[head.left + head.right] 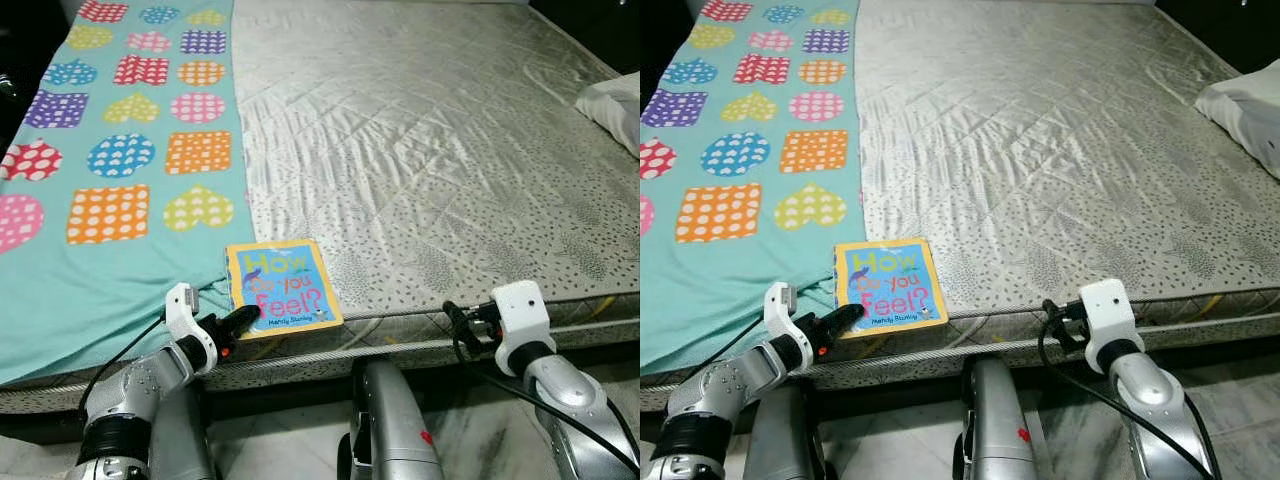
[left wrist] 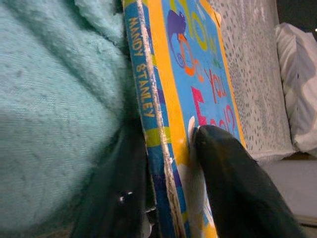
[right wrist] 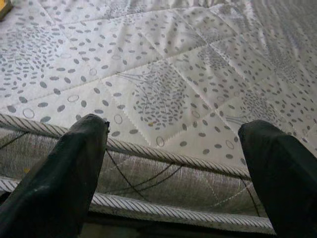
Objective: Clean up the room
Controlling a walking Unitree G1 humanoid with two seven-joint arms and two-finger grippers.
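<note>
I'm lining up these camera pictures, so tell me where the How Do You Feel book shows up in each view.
Left eye: book, bottom centre, at mattress edge.
Right eye: left of centre, low.
Left wrist: spine and cover between the left gripper fingers.
Right wrist: just a corner, top left.
Shared landmark: teal blanket.

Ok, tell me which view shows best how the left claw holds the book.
The left wrist view: one finger lies on the book's cover and the other sits under its spine edge, against the teal blanket. Both eye views show the whole book at the mattress edge, with the left claw at its near corner.
</note>
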